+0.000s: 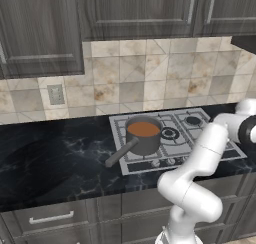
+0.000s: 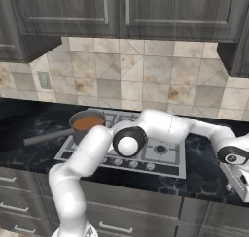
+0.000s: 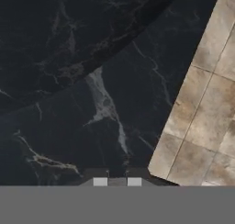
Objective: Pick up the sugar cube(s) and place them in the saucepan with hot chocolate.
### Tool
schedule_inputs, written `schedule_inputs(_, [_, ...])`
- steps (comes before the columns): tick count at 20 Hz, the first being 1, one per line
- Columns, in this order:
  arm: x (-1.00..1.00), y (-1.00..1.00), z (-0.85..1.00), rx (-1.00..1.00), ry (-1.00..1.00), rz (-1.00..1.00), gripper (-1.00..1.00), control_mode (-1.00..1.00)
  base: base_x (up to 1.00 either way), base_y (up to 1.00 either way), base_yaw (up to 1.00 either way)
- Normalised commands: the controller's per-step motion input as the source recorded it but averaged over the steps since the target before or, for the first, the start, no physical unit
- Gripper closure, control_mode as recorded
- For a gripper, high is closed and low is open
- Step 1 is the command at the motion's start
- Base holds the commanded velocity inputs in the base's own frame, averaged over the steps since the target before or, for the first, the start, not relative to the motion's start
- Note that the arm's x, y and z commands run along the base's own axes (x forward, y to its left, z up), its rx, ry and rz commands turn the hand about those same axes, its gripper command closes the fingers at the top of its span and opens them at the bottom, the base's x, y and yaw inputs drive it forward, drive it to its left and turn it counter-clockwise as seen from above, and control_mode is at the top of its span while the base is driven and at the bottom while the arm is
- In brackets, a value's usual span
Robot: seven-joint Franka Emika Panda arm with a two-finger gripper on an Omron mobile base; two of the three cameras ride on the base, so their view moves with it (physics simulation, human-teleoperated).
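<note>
Tool [image 3: 117, 182] closed tight, above black marble desk [image 3: 69, 103] beside tiled wall [image 3: 206, 108]. Saucepan [image 1: 143, 134] with reddish-brown liquid on stove [image 1: 195, 138].

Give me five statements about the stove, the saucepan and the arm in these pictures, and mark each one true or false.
1. The saucepan stands on the stove. True.
2. The saucepan holds clear water. False: the liquid inside is reddish-brown.
3. The saucepan's handle points out over the black marble counter, toward the left in the left base view. True.
4. The arm reaches to the left of the stove, over the saucepan. False: in the right base view it stretches to the right, past the stove.
5. The wall behind the stove is painted plain white. False: it is covered in beige tiles.
</note>
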Motion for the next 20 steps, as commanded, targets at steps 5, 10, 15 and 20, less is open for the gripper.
schedule_inputs(5, [-0.07,0.84,0.4,0.0,0.0,-0.09,1.0,-1.0,0.0,0.0,0.0])
schedule_inputs(10, [-0.04,0.92,0.5,-0.01,0.0,-0.11,1.0,-1.0,0.0,0.0,0.0])
schedule_inputs(15, [-0.05,0.94,0.53,-0.03,0.0,-0.12,1.0,-1.0,0.0,0.0,0.0])
schedule_inputs(20, [-0.21,0.93,0.4,-0.04,0.0,-0.15,1.0,-1.0,0.0,0.0,0.0])
